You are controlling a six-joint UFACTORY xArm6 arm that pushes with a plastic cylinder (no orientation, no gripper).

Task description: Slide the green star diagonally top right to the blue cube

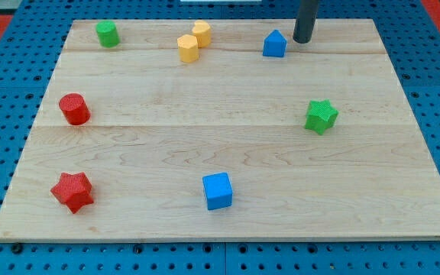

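Observation:
The green star (pixel 321 116) lies at the view's right, about mid-height on the wooden board (pixel 228 137). The blue cube (pixel 218 191) sits near the view's bottom, centre, to the lower left of the star. My tip (pixel 302 40) rests at the view's top, right of centre, well above the green star and just right of a blue house-shaped block (pixel 274 44).
Two yellow blocks (pixel 194 41) sit together at the top centre. A green cylinder (pixel 107 33) is at the top left. A red cylinder (pixel 74 109) is at the left edge and a red star (pixel 72 191) at the bottom left.

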